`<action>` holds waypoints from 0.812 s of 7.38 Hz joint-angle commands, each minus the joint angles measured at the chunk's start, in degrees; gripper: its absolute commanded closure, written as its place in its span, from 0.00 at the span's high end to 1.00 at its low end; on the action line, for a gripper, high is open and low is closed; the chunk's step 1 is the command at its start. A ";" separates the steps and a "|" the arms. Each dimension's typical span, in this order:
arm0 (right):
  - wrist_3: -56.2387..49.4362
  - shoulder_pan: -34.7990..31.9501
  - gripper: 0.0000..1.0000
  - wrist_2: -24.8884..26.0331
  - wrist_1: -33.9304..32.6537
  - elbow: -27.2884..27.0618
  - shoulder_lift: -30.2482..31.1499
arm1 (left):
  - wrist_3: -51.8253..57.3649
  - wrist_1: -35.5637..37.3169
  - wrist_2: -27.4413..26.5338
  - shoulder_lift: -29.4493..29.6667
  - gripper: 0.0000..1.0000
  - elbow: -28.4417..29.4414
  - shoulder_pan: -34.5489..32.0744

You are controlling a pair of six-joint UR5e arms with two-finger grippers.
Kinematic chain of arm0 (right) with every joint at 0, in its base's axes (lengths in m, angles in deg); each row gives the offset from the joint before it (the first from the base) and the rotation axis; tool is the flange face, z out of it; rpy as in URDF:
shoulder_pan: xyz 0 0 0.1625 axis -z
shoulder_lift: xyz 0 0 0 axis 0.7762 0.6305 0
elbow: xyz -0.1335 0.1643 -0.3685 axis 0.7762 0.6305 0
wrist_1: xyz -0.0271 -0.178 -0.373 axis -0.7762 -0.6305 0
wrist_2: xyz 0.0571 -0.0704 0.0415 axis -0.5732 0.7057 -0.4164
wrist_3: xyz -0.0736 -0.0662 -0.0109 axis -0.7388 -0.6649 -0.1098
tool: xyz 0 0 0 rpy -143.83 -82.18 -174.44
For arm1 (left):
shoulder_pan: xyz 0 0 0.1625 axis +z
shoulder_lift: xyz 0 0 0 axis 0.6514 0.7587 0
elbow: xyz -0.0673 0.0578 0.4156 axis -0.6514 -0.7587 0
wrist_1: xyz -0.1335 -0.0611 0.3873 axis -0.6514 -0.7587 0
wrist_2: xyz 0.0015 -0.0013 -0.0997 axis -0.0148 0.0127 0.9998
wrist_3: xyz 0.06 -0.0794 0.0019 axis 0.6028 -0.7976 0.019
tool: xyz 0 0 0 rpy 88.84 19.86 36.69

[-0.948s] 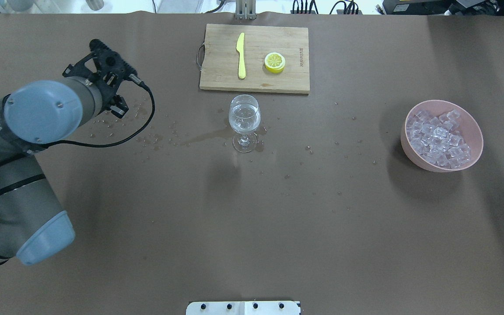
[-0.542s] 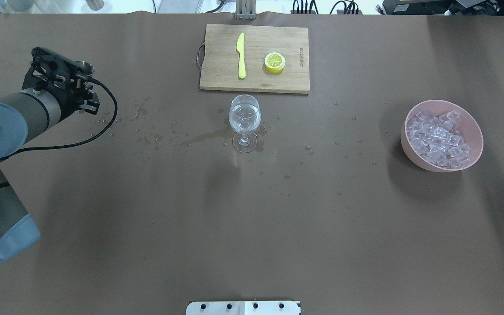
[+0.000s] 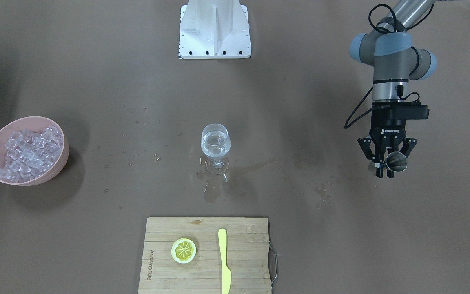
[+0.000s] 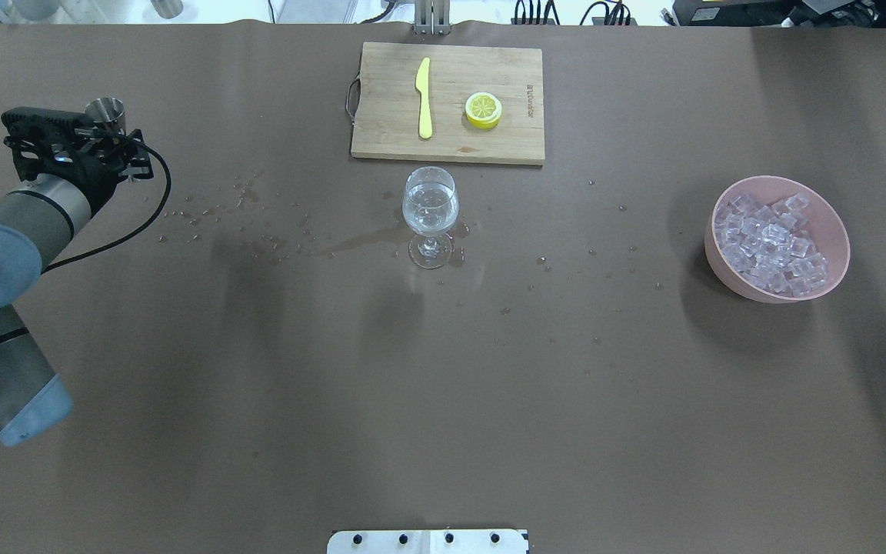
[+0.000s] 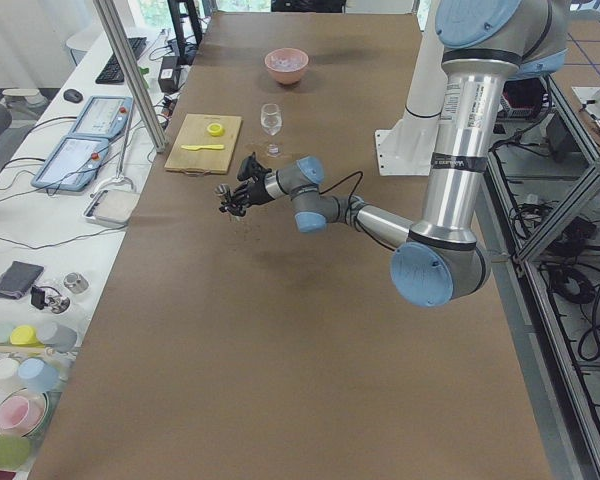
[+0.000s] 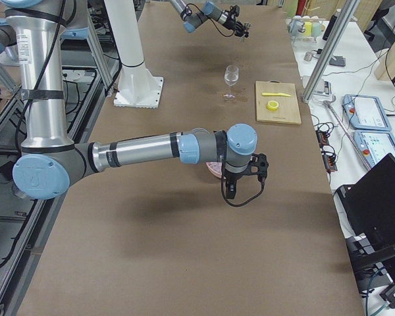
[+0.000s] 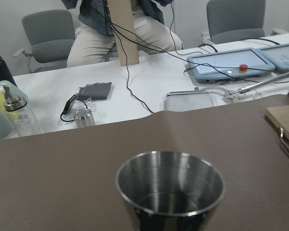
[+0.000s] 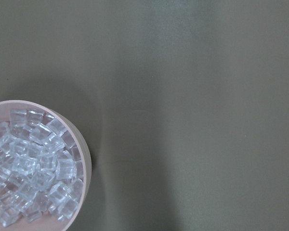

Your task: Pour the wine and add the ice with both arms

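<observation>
My left gripper [image 4: 104, 128] is shut on a small steel cup [image 4: 106, 110], held nearly upright over the table's far left; the same cup [image 3: 397, 161] shows in the front view. In the left wrist view the cup [image 7: 170, 191] looks nearly empty. A stemmed glass [image 4: 430, 203] with clear wine [image 4: 429, 212] in its bowl stands mid-table. Ice [image 4: 772, 245] fills a pink bowl [image 4: 835, 231] at the right. The right wrist camera looks straight down on that ice [image 8: 33, 168]. My right gripper [image 6: 240, 172] hovers near the bowl; whether it is open or shut, I cannot tell.
A wooden board [image 4: 489, 61] at the far edge carries a yellow knife [image 4: 424, 98] and a lemon slice [image 4: 483, 108]. Spilled drops and a wet streak [image 4: 351, 242] run from the glass toward the left arm. Beyond the table's far edge, a person sits at a cluttered white desk [image 7: 135, 91].
My left arm has drawn back to the left, away from the glass. The steel cup has turned from lying tilted to nearly upright. Glass and bowl have not moved.
</observation>
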 commanded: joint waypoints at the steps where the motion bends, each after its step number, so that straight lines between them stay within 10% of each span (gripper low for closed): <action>1: 0.35 0.03 1.00 0.02 0.00 -0.18 0.00 | -4.19 -7.33 -4.56 -0.34 0.00 6.09 0.44; 6: 0.44 0.03 1.00 0.02 0.00 -0.27 0.17 | -8.26 -7.27 -8.33 0.80 0.00 8.74 5.61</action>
